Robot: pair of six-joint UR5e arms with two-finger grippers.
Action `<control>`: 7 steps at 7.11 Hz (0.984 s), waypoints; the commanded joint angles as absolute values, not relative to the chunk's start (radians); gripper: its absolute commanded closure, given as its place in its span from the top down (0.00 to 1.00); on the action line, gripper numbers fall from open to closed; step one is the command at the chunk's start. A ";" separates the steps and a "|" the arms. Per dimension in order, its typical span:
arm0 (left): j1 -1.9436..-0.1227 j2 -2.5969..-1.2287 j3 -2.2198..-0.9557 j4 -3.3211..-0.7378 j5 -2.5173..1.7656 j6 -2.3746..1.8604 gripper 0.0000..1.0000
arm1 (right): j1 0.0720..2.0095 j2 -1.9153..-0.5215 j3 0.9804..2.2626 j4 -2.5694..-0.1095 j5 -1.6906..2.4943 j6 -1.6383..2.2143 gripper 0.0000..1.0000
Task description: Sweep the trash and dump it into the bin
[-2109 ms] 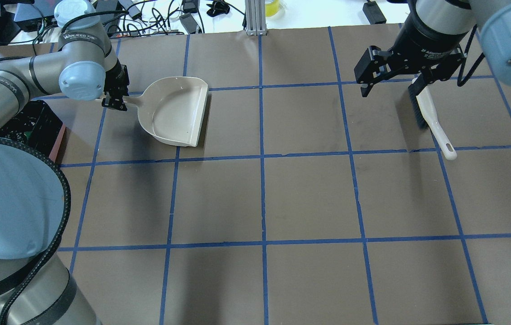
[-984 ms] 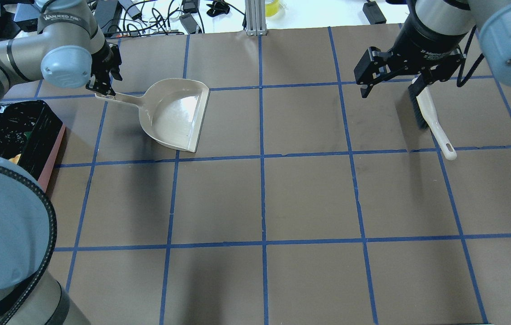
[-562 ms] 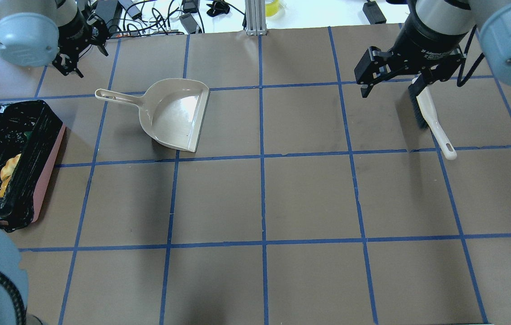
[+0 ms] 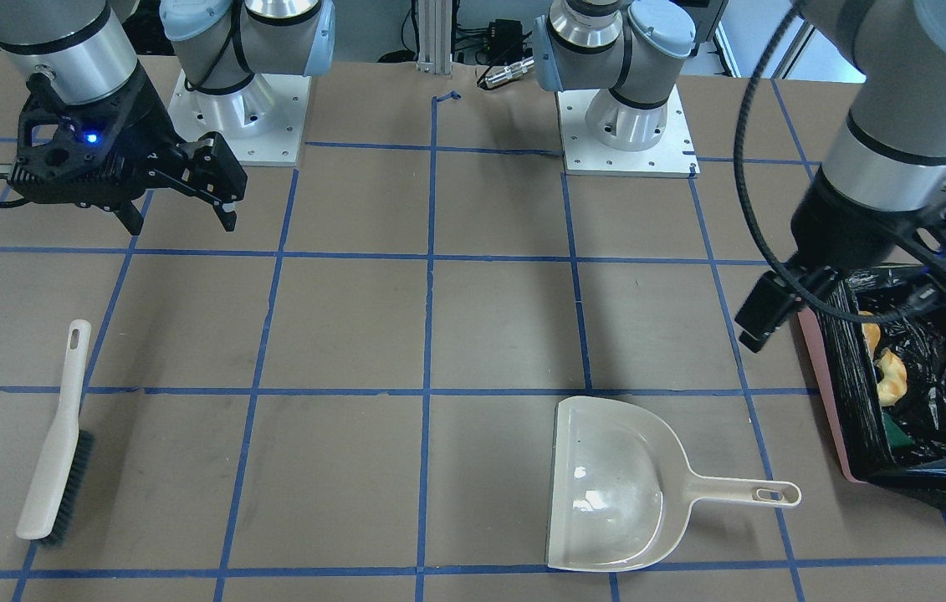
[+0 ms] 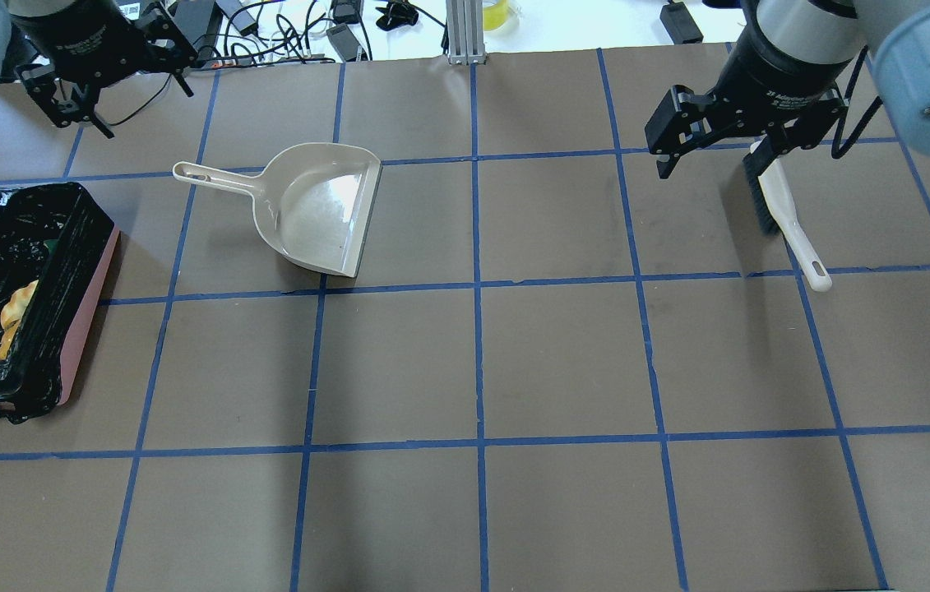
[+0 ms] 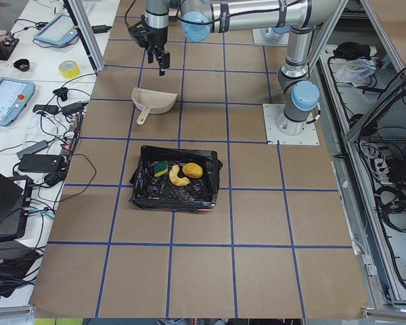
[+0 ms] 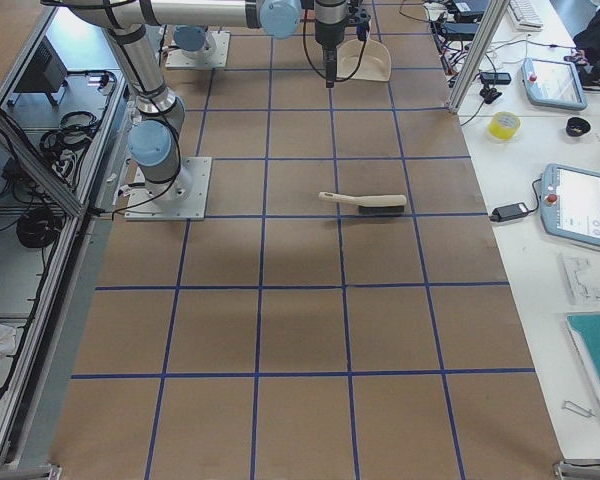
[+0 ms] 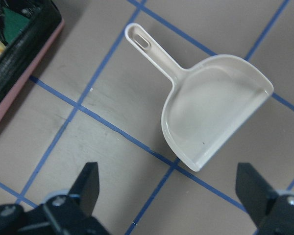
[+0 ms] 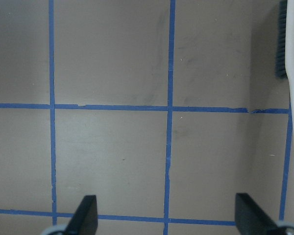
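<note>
Fingers [image 8: 88, 188] of left gripper [image 8: 166, 171] apart, empty; right gripper [image 9: 165, 200] likewise. Trash [image 6: 183, 172] in bin [image 6: 172, 203], dustpan [image 5: 316, 205] empty: dump looks done; next, retract.

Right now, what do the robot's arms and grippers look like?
The left arm and right arm are silver tubes with pale blue joint caps and dark bands. Each ends in a black two-finger gripper: the left gripper and the right gripper. A black cable loops beside the left arm. A small blue light glows on the right gripper's body.
</note>
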State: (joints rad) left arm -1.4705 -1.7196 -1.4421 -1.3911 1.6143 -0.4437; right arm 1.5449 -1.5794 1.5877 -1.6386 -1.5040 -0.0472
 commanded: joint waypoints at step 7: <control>-1.549 -1.586 -1.554 -1.551 1.609 0.040 1.00 | 1.546 -1.582 1.588 -1.637 -1.600 -0.087 1.00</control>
